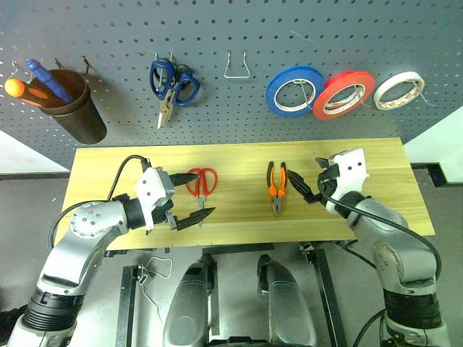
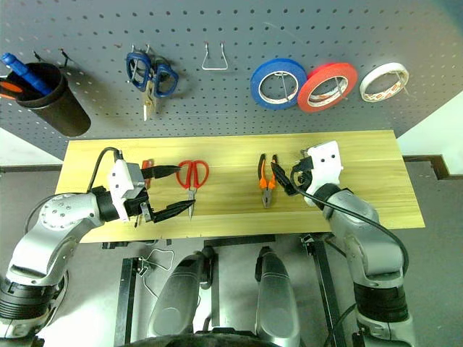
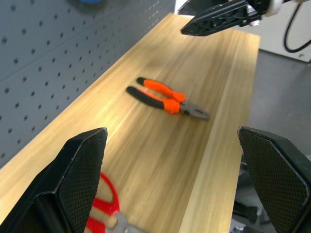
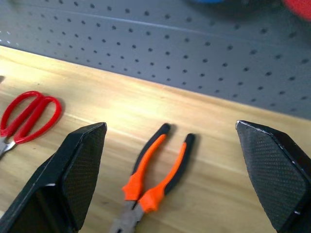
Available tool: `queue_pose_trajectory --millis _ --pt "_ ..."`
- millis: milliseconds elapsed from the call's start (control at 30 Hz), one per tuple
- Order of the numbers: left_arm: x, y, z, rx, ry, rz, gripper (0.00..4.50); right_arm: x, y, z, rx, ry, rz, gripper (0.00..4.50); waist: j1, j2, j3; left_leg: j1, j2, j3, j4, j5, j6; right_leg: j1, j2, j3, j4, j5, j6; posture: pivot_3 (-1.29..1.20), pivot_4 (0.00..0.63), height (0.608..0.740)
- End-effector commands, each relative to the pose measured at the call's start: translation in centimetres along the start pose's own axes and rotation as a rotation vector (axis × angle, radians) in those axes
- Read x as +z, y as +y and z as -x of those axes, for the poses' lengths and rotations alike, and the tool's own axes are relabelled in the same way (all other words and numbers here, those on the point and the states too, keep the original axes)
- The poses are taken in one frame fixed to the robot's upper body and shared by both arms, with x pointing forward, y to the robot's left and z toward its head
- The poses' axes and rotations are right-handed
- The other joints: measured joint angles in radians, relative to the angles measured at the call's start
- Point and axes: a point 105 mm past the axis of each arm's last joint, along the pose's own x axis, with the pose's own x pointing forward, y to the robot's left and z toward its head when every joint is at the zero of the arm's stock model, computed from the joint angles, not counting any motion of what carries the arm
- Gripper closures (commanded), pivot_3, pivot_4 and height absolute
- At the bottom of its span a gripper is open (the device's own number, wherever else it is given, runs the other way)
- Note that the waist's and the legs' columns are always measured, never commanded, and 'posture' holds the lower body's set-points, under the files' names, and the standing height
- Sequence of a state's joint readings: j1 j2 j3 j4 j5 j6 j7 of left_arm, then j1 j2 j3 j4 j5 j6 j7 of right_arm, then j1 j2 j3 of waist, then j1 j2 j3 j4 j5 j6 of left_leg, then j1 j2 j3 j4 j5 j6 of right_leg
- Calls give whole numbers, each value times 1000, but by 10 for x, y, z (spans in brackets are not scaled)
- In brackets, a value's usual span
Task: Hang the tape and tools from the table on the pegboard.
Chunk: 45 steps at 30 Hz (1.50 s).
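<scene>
A: Left eye view: what's in the dark round cup (image 1: 78,110) on the grey perforated pegboard (image 1: 239,29)?

B: Blue and orange handles. Red tape ring (image 1: 344,93) hangs there; orange-handled pliers (image 1: 276,186) and red-handled scissors (image 1: 202,183) lie on the light wooden bench (image 1: 239,155).

A: Claws?

B: Left claw (image 1: 189,196) and right claw (image 1: 299,186) both released, level above the bench.

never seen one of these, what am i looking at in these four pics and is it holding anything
This is a humanoid robot with two arms. Two pictures come from cameras in its head, looking down over a wooden table towards a grey pegboard. The other two come from cameras on its wrists, looking out between each gripper's black fingers.

On the table lie red-handled scissors and orange-and-black pliers. The red tape already hangs on the pegboard between a blue roll and a white roll.

The left gripper and right gripper are both open, holding nothing.
</scene>
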<state>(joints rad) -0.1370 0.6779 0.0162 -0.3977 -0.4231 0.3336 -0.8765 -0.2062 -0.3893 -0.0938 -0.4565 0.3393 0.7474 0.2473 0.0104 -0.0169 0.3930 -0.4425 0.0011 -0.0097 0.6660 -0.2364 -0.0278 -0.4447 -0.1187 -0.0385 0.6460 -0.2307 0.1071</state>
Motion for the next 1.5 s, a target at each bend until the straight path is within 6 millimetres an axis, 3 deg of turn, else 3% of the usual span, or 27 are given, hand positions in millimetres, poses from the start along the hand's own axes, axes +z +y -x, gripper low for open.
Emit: queue_pose_trajectory --millis 33,333,700,900,1200,1500 --pt "-1 -6 1 -6 32 19 0 11 14 -15 -102 -6 -11 42 -6 1 1 0 0 0 0 0 0 -1 0 1 0 0 0 44 414 716" --pt "-4 -19 8 3 72 60 0 -9 25 -42 -212 192 -44 42 -25 2 4 -3 -1 3 -2 -1 1 -8 0 6 2 -1 0 41 447 716" --pt "-6 -26 7 14 81 83 0 -28 39 -44 -166 430 -107 42 -30 6 15 -8 0 4 -4 -1 1 -16 1 7 3 -2 -1 22 468 716" --pt "-7 -30 8 12 82 87 0 -26 58 -48 -62 456 -93 42 -33 7 16 -10 -1 4 -4 -1 1 -17 0 7 3 -2 -1 18 466 716" --pt "-9 -35 11 22 91 95 0 -14 61 -59 -24 415 -94 42 -33 7 18 -13 0 5 -5 -1 1 -20 0 7 2 -2 -1 20 472 716" --pt "-9 -36 11 25 92 98 0 -15 56 -64 -75 461 -110 42 -35 8 19 -18 -1 5 -5 -1 1 -25 1 7 2 -2 -1 19 475 716"
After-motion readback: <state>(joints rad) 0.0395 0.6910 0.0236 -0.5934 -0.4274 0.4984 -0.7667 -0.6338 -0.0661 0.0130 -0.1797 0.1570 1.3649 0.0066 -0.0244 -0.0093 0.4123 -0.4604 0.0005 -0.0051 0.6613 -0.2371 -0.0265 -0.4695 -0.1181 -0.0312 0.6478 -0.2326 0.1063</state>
